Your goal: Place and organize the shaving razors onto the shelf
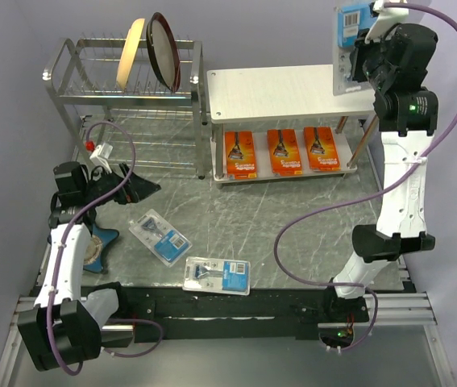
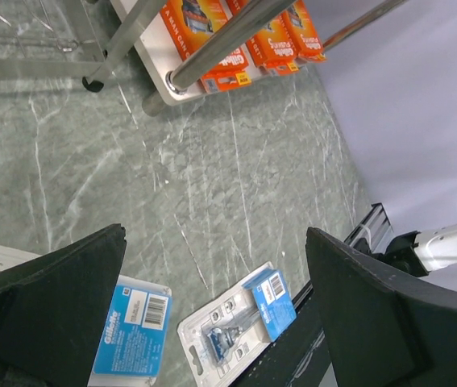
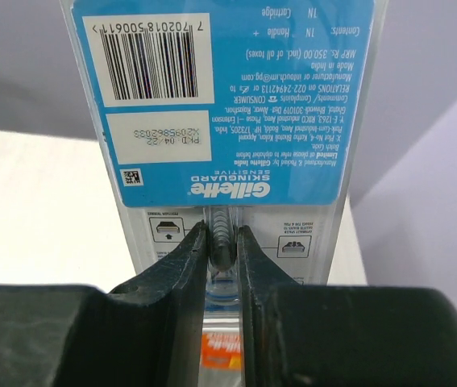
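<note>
Marbled worktop (image 1: 292,218) carries 2 blue packs (image 1: 159,236) near the wide-open left hand (image 2: 213,266); 3 orange packs (image 1: 284,151) line the lower tier of the shelf (image 1: 284,93). Right hand (image 3: 222,250) pinches a 3rd pack (image 3: 228,105) upright over the top board's right end; placing is the step in hand, and next likely means lowering it flat and releasing.

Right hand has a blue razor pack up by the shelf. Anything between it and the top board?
Nothing visible. The right hand grips the blue pack at the far right corner of the top board, and that board is bare. The three orange packs sit on the lower tier.
</note>
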